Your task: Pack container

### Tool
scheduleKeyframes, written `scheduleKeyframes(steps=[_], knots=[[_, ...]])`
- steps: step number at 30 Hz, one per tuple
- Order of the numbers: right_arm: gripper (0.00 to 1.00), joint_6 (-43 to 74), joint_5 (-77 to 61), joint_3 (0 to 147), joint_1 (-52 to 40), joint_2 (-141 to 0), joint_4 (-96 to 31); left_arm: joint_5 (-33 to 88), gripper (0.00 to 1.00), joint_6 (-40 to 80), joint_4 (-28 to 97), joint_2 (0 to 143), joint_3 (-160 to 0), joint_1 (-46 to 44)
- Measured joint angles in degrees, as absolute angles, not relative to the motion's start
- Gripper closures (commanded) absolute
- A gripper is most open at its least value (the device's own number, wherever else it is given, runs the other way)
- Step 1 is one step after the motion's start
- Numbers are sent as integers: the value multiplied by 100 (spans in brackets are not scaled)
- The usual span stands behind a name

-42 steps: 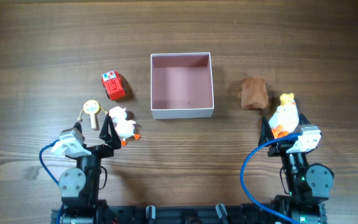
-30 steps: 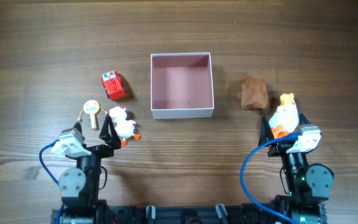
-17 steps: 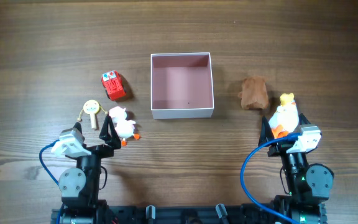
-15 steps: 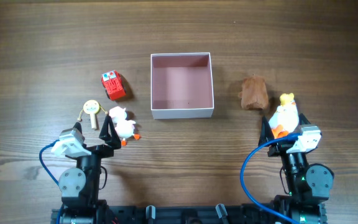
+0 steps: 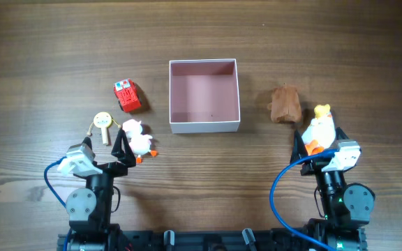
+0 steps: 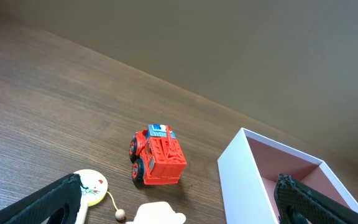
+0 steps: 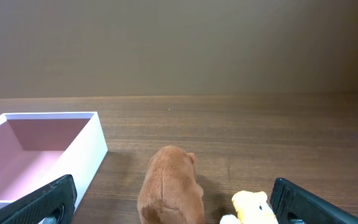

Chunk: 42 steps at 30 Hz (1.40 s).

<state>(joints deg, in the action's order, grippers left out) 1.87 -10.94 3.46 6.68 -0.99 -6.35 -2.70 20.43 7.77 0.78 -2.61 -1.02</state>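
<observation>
I read my left gripper point(image 6: 179, 198) and right gripper point(image 7: 174, 198) both spread wide, gripping nothing. The container point(image 5: 204, 126) sits on the table point(image 5: 47, 42) between the red toy truck point(image 5: 127, 96) and the brown plush toy point(image 5: 284, 104).

Open top, clear near edge

We find the container point(image 5: 204, 95) open from above, with strips of table point(image 5: 47, 56) on each side. The red truck point(image 5: 127, 96) stands apart on its left and the brown plush point(image 5: 285, 104) apart on its right. A white duck point(image 5: 138, 138) and a round yellow toy point(image 5: 102, 122) sit just ahead of the left gripper point(image 5: 103, 152). A yellow-headed duck point(image 5: 319, 129) crowds the right gripper point(image 5: 319, 146).
</observation>
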Motion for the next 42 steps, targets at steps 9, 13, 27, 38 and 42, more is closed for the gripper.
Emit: scheduleKeyframes(steps=[9,13,27,38,42], knots=[[0,187,-1094,346,668,-99,-635,-272,0,2043,777,78,-261,-102],[0,187,-1094,346,668,-99,-635,-272,0,2043,777,78,-261,-102],[0,-62,-1522,432,668,-148,-692,-270,0,2043,775,80,-261,-102],[0,-95,-1496,5277,657,-5568,-2862,-270,0,2043,773,80,-246,-102],[0,-141,-1498,6635,657,-7402,-3529,-272,0,2043,773,80,-246,-102]])
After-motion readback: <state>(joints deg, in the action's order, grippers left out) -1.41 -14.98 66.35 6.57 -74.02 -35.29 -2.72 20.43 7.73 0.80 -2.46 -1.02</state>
